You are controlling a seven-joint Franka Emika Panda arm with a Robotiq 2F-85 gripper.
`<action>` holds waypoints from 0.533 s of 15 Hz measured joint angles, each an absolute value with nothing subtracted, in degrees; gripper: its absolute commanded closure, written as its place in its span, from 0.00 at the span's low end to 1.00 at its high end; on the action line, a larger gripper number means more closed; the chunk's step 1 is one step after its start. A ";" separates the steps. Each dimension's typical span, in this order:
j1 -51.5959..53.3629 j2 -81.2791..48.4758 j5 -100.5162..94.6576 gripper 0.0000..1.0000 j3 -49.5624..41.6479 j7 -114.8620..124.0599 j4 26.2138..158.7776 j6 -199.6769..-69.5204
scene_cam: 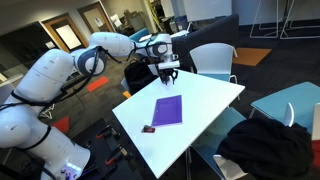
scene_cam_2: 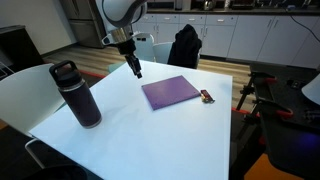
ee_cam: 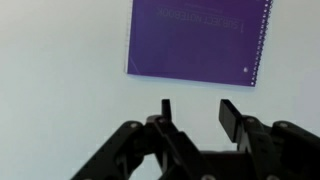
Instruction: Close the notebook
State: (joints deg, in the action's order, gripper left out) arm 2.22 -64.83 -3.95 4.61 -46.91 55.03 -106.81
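On the white, smooth table (scene_cam: pixel 212 95) the notebook (scene_cam: pixel 168 110) lies flat and shut, its purple cover facing up, near the middle of the top. The wrist view shows what neither exterior view makes out: a wire spiral running down one long edge of the notebook (ee_cam: pixel 200 38), and a faint line of print on the matte cover. In that view the two dark, blocky fingers (ee_cam: pixel 228 115) stand well apart, holding nothing, over bare table just short of the notebook's edge.

In an exterior view a tall dark bottle (scene_cam_2: pixel 78 93) with a ribbed cap stands upright near a table corner, well apart from the notebook (scene_cam_2: pixel 171 93). A small dark object with a red tip (scene_cam_2: pixel 205 97) lies just beside the notebook.
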 measured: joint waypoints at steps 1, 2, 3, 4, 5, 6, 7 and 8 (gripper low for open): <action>2.22 -64.24 -3.98 0.07 4.46 -46.27 55.89 -107.86; 2.17 -63.37 -3.93 0.01 4.45 -45.28 56.98 -108.21; 2.12 -62.11 -3.68 0.00 4.45 -43.94 58.43 -108.21; 2.06 -60.44 -3.14 0.00 4.45 -42.11 60.35 -108.20; 1.99 -58.50 -2.49 0.00 4.46 -40.07 62.48 -108.19; 1.86 -56.40 -1.69 0.00 4.45 -37.71 64.71 -108.09; 1.65 -54.17 -1.02 0.00 4.53 -35.08 67.04 -108.03; 1.30 -51.96 -0.47 0.00 4.69 -32.45 69.36 -108.00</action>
State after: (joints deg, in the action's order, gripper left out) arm 1.30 -51.96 -0.47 4.69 -32.45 69.36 -108.00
